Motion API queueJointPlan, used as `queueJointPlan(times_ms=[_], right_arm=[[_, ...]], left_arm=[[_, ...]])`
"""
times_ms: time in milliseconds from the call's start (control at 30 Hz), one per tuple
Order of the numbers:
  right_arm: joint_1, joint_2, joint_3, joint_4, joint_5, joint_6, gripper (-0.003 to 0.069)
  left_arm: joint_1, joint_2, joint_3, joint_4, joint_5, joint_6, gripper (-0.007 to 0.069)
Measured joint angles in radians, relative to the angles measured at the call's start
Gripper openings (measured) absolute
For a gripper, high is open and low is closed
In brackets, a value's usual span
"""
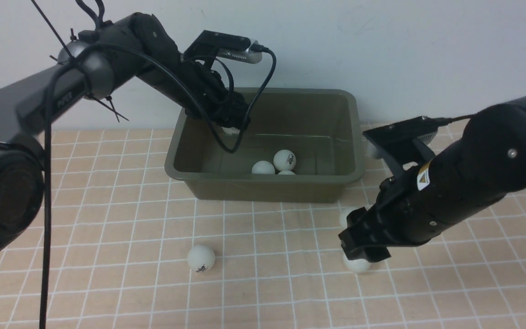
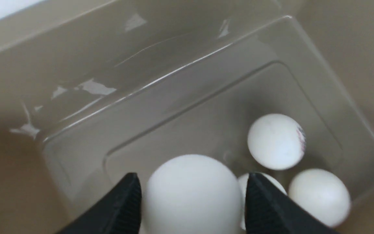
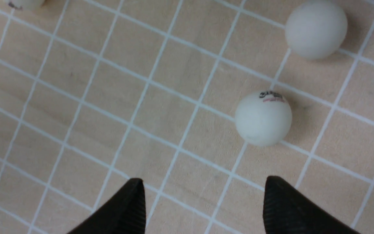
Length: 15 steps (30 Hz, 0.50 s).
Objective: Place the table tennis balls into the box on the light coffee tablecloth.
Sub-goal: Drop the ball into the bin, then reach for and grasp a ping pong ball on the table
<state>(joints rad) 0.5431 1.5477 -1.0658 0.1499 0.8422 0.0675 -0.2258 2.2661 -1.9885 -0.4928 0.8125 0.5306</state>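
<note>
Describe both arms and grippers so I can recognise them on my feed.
Both arms are matte black and tubular. The left arm has a grey rounded joint, zip ties and a loose black cable; the right arm bears a white-and-yellow warning sticker. The left gripper and right gripper have black, ribbed, pointed fingers.

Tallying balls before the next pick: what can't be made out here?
- Left gripper: whether its fingers touch the small white plastic ball between them is too fine for the left wrist view; front view: arm hides them.
- Third ball in the dark olive-green rectangular plastic box: front view, near wall hides most.
- Ball beneath the right gripper: front view, right gripper covers its top.
</note>
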Motion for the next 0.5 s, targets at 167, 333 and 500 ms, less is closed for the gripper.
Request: queueJointPlan(times_ms=[167,333,500], right_arm=[[0.003,0.076,0.0,-0.106,-0.016,0.109,0.0443],[0.003,0.148,0.0,-0.133,-0.076,0.138,0.0443],[0.003,0.195,0.0,-0.133,-0.13,0.143,0.0443]], left_arm=[[0.0,0.018,-0.01,0.0,0.014,-0.006,0.0355],[0.0,0.018,-0.025,0.0,0.032,-0.008,0.0355],[0.018,0.0,-0.096,0.0,0.128,-0.039,0.0355]])
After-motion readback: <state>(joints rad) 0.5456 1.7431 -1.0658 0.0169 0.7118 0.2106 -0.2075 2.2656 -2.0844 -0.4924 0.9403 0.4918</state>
